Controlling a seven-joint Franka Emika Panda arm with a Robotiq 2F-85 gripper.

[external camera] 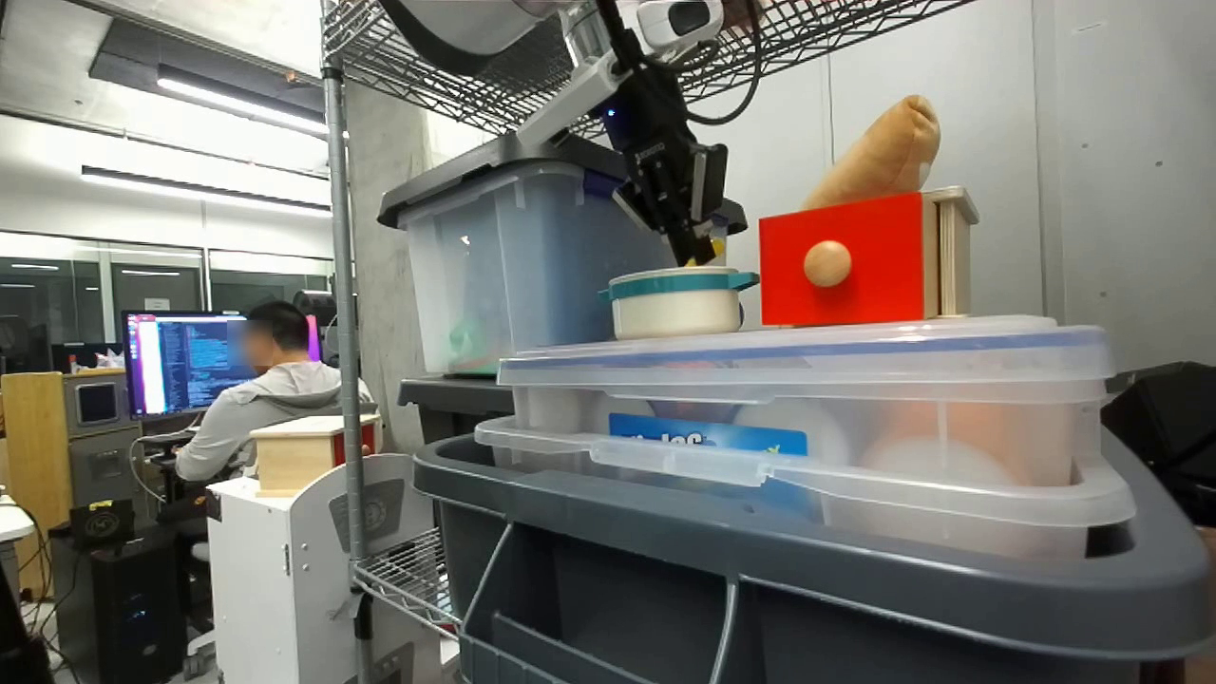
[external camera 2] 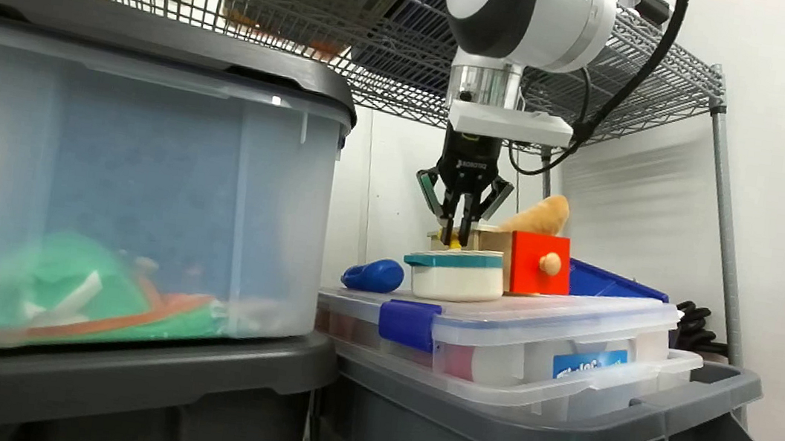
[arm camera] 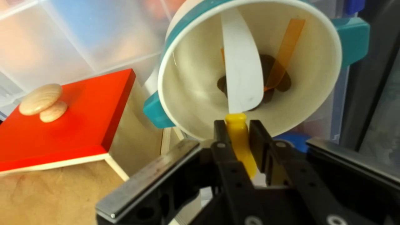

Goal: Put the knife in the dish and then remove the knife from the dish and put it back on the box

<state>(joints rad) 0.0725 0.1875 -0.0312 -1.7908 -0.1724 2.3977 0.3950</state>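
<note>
My gripper [arm camera: 238, 125] is shut on the yellow handle of the knife [arm camera: 239, 139], with a black finger on each side of it. The knife's white blade [arm camera: 242, 62] reaches down into the cream dish [arm camera: 193, 78] with its teal band. In both exterior views the fingertips are just above the dish's rim, and only slivers of the yellow handle show [external camera: 718, 249], [external camera 2: 455, 243]. The dish [external camera: 675, 312] stands on the clear-lidded translucent box [external camera: 807, 408] with a blue label. Where the blade touches the dish is not clear.
A red-fronted wooden drawer box [external camera: 841, 258] with a round knob stands right beside the dish, with a tan bread-shaped object [external camera: 883, 152] on it. A blue object [external camera 2: 374, 276] lies near the dish. A tall dark-lidded bin [external camera 2: 144, 167] stands close by. A wire shelf [external camera 2: 378, 31] is overhead.
</note>
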